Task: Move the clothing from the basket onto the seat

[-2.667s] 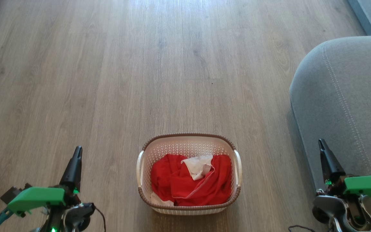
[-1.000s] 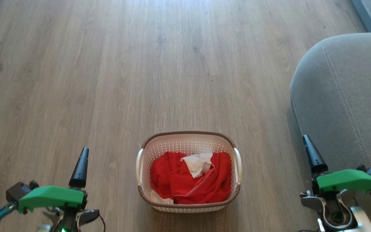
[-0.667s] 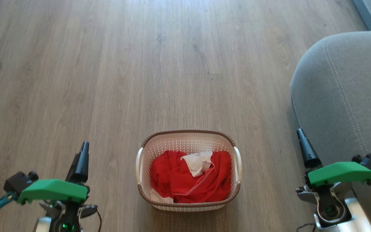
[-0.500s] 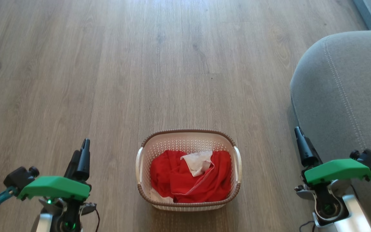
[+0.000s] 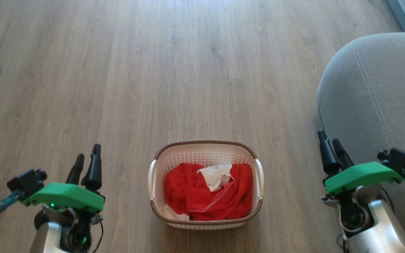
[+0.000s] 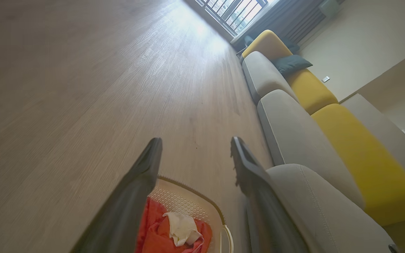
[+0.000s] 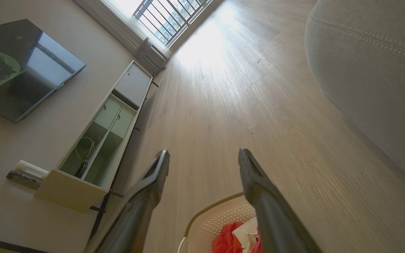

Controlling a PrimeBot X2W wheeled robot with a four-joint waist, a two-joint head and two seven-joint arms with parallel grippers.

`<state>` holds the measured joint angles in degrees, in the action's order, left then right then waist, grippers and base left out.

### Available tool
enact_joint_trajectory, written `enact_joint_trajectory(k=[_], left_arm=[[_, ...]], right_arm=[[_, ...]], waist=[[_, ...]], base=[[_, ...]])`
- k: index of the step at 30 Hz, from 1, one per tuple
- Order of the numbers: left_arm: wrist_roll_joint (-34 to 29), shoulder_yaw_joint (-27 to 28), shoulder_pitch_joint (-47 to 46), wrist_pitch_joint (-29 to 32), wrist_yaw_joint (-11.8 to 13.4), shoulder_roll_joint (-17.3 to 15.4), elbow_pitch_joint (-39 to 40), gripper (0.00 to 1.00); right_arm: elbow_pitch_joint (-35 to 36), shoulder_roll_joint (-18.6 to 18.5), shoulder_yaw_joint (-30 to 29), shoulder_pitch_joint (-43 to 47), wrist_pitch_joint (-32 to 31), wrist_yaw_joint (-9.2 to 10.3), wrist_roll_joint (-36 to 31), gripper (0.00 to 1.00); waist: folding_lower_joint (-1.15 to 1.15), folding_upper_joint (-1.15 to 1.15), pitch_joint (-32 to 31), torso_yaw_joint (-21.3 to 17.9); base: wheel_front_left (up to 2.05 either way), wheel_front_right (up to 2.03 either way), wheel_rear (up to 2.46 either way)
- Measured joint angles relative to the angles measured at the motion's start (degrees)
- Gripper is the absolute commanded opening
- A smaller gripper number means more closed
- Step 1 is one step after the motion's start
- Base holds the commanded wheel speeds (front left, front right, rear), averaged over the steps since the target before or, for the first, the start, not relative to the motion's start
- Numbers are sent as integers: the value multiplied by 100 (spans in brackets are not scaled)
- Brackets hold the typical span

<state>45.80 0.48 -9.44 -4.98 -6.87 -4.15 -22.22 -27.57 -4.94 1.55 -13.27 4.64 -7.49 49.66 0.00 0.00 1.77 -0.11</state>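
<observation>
- Locate the basket (image 5: 206,156) on the wood floor (image 5: 153,70), low in the middle of the head view. It stands between the two arms and well apart from both.
- Confirm that the clothing (image 5: 206,202) lies inside the basket. You see crumpled red fabric with a pale trim line, and a small white cloth piece (image 5: 216,175) lying on top toward the far wall.
- Locate the seat (image 5: 374,91) at the right of the head view. It is grey, with a pale double stitch line following its rounded corner. A strip of floor separates it from the basket.
- Check the left gripper (image 5: 87,151) at the lower left, over bare floor. In the left wrist view the left gripper (image 6: 196,140) has its fingers spread wide with nothing between them. The basket (image 6: 183,203), the clothing (image 6: 153,232) and the seat (image 6: 322,211) appear low in that view.
- Check the right gripper (image 5: 328,136) at the lower right, just beside the seat's edge. In the right wrist view the right gripper (image 7: 203,151) is likewise spread and empty, with the basket (image 7: 220,214) below its fingers.
- Note the surroundings: yellow back cushions (image 6: 357,158) behind the grey cushions, and a television (image 7: 16,66) above a low cabinet (image 7: 100,140).
</observation>
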Motion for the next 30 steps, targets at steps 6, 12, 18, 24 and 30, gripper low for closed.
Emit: enact_joint_trajectory(k=[6, 12, 18, 24, 30], left_arm=[[-479, -7, -38, -98, -1, -25, -75, 100], [-849, -16, -169, -172, -2, -62, -115, 100], [-1308, -23, -257, -274, -5, -89, -169, 100], [-1782, -22, -367, -378, -7, -92, -256, 100], [-2239, -16, -487, -469, -8, -94, -293, 100]], right_arm=[[-105, -4, 46, -139, 101, 0, -435, 100], [-193, -10, 82, -252, 203, 0, -775, 100], [-266, -52, 135, -397, 301, 0, -1183, 100], [-319, -71, 214, -553, 396, 0, -1581, 100], [-388, -85, 256, -705, 490, 0, -1984, 100]], waist=[[0, 0, 21, -5], [0, 0, 27, -7], [0, 0, 44, -11], [0, 0, 79, -7], [0, 0, 99, -2]], base=[[0, 0, 0], [0, 0, 0], [0, 0, 0], [0, 0, 0], [0, 0, 0]])
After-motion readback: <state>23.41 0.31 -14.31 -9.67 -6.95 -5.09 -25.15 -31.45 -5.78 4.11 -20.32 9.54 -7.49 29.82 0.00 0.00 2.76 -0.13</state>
